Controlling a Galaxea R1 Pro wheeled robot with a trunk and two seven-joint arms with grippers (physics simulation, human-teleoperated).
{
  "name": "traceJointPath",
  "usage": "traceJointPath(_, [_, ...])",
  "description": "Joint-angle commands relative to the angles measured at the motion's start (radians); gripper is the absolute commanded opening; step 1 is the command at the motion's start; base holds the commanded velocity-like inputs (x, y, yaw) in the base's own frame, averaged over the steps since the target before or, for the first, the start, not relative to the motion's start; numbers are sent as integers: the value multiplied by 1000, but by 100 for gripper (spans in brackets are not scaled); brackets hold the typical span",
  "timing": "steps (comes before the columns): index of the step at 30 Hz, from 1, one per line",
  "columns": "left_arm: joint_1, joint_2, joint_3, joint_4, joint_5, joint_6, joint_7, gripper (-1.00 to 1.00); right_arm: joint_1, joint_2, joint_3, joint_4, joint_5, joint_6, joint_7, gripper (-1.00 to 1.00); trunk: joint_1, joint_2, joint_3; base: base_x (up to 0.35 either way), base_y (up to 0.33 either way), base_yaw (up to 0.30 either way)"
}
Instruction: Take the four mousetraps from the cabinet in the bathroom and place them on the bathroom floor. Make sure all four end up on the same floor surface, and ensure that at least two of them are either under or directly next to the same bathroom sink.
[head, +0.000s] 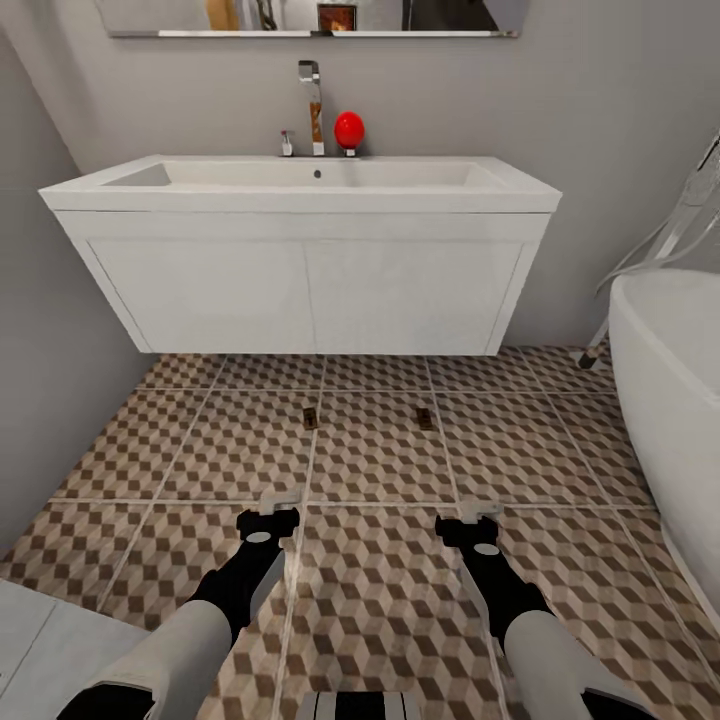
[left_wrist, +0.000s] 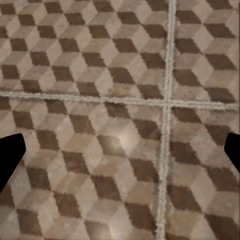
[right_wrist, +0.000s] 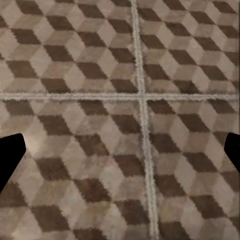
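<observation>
Two tiny flat dark-brown wooden mousetraps lie on the cube-patterned brown, beige and white tiled bathroom floor (head: 380, 460), just out from the front edge of the wide white rectangular sink (head: 300, 185) on its white box vanity. The left mousetrap (head: 310, 418) sits right beside a pale grout line, a small dark slab with darker metal on top; the right mousetrap (head: 425, 418) lies level with it, well apart, looking the same, each far smaller than one tile. Their fine detail is too small to read. Behind the basin stands a chrome tap (head: 311, 105) with a glossy red round object (head: 349, 130) beside it, and a white oval bathtub (head: 670, 420) curves in along the floor's right edge. Nearer the camera, the left claw (head: 268, 520) and the right claw (head: 472, 526) hang over the tiles on black wrists, both pointing down. In the left wrist view the black fingertips (left_wrist: 10, 157) stand at opposite edges, spread wide with bare tile between them; in the right wrist view the fingertips (right_wrist: 10, 155) are just as wide apart, gripping nothing.
</observation>
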Motion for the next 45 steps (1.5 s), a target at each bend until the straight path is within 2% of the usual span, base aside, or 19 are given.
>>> traceJointPath(1, [0,1,-7,-2,0,8,7,100,0,1,-6,-1,9,2,0,100,-1,0,3,0,0,0])
traceJointPath(20, [0,4,-5,4,1,8,8,100,0,-4,-7,0,8,2,-1,100,-9,4,77,0,0,0])
traceJointPath(25, [0,7,-4,13,4,9,9,100,0,-30,-7,16,7,1,-1,100,-11,6,96,0,0,0])
traceJointPath(27, [0,10,-4,19,7,9,9,100,0,-50,-7,39,6,-2,-1,100,-12,6,104,0,0,0])
traceJointPath(28, [0,17,-4,29,12,9,8,100,0,-71,-8,66,6,-5,-1,100,-13,6,108,0,0,0])
traceJointPath(29, [0,17,-4,29,12,9,8,100,0,-71,-8,66,6,-5,-1,100,-13,7,112,0,0,0])
traceJointPath(30, [0,29,-4,41,17,9,8,100,0,-90,-8,89,6,-6,-1,100,-14,7,115,0,0,0])
traceJointPath(31, [0,35,-4,49,20,10,7,100,0,-98,-8,99,6,-7,-1,100,-14,7,119,0,0,0])
traceJointPath(39, [0,73,-3,118,72,10,6,100,0,-147,-7,177,5,-7,-1,100,-18,9,150,0,0,0])
traceJointPath(40, [0,73,-3,118,72,10,6,100,0,-147,-7,177,5,-7,-1,100,-18,9,154,0,0,0])
traceJointPath(45, [0,115,-2,187,113,6,5,100,0,-182,-7,255,5,-12,-1,100,-20,10,173,0,0,0])
